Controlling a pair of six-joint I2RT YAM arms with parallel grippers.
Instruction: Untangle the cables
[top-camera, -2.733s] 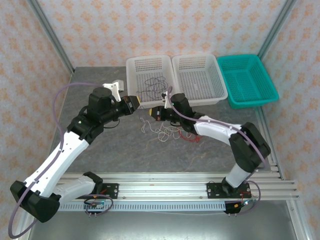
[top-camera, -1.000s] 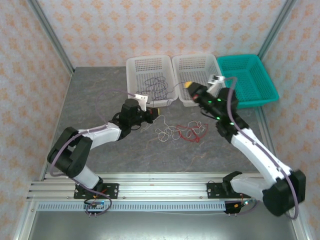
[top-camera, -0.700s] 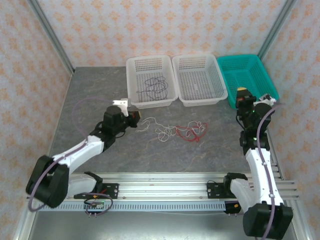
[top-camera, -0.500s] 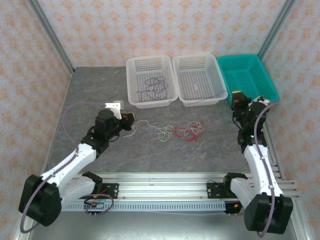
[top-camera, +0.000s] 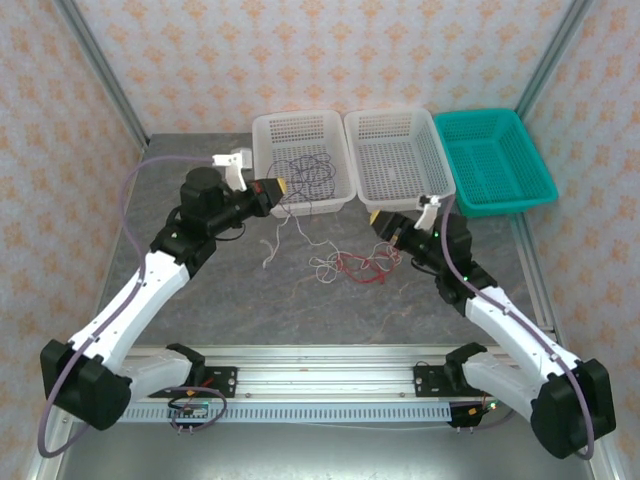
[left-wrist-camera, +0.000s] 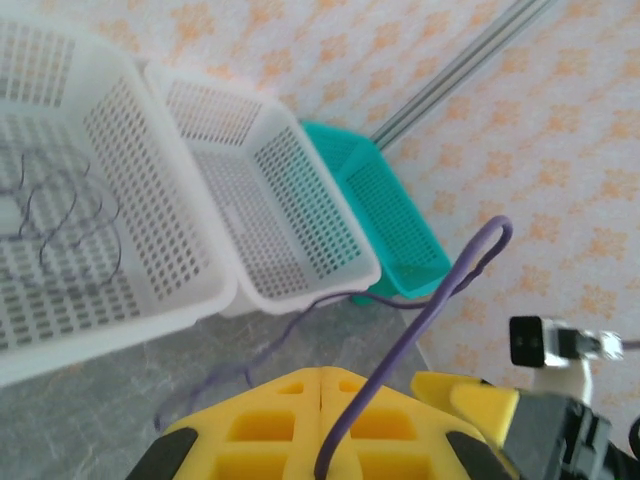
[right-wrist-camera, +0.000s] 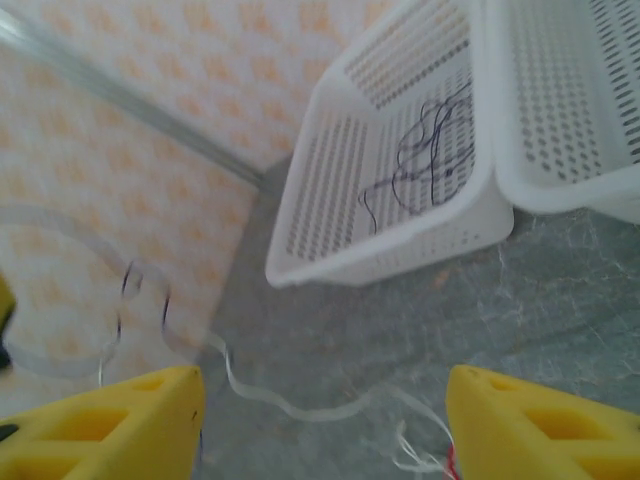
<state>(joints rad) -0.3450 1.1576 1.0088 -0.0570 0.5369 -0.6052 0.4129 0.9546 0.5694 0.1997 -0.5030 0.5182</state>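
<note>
The cables are tangled together. The dark cable (top-camera: 305, 175) is coiled inside the left white basket (top-camera: 310, 206). A white cable (top-camera: 268, 235) hangs from the dark cable, which my left gripper (top-camera: 272, 187) is shut on just in front of that basket. The strand drops to the table and runs to a loose white and red tangle (top-camera: 350, 265). My right gripper (top-camera: 387, 227) hovers at the tangle's right end, open. In the right wrist view the white cable (right-wrist-camera: 300, 410) crosses the table between the wide-apart fingers (right-wrist-camera: 110, 420). The left wrist view shows the shut fingers (left-wrist-camera: 270, 430).
A second white basket (top-camera: 400, 202) and a teal basket (top-camera: 500, 205) stand in a row at the back right. Patterned walls and metal posts close in the table. The left arm's lilac cable (top-camera: 150, 168) arcs over the table's left side.
My left gripper has shut on the dark cable by the left basket. The right arm has swung in from the teal basket to the tangle, and its gripper has opened.
</note>
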